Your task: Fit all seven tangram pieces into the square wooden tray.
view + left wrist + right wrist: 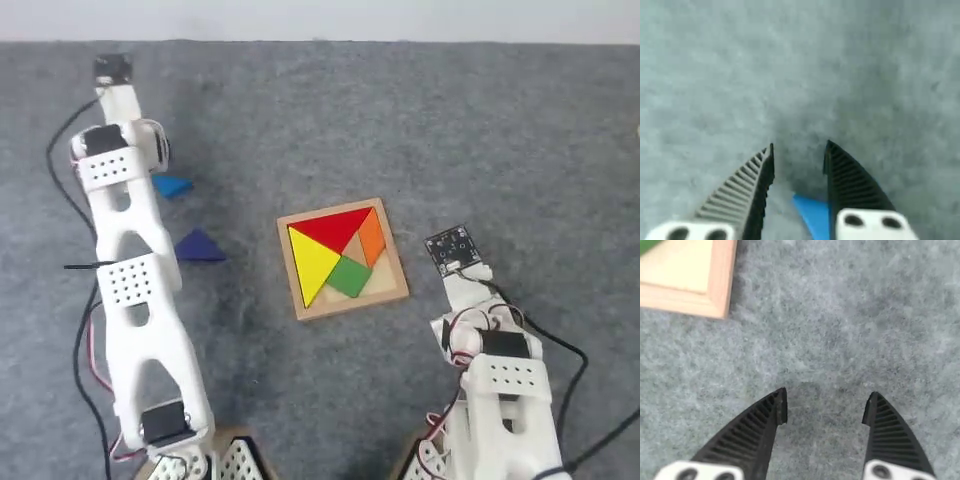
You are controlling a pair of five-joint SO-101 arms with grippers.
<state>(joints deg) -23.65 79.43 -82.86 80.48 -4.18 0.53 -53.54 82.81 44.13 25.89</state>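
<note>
The square wooden tray (355, 303) lies at the middle of the grey carpet (450, 130), turned a little off square to the table edge. Four pieces sit inside it. A large red triangle (335, 228) fills the far side and a large yellow triangle (312, 262) the left side, the two touching along one edge. A green square (349, 275) sits against the near rim just right of the yellow one. An orange parallelogram (372, 240) stands along the right rim. Bare wood shows in the near right corner of the tray and in a small gap between the red, green and orange pieces.

Two pieces lie on the carpet well to the left of the tray. A dark blue triangle (200, 247) is the closer one, and a light blue piece (172, 185) lies farther back, just beside the white left arm (130, 280), which stretches towards the far left corner.

In the left wrist view the left gripper (800, 145) has its jaws parted by a moderate gap and holds nothing. The light blue piece (812, 215) lies flat on the carpet between the fingers, close against one of them, though whether they touch cannot be told.

The right arm (505, 380) stands at the near right. The right gripper (827, 392) is spread wide over bare carpet and grips nothing, with a corner of the tray (722, 280) beyond its fingertips
</note>
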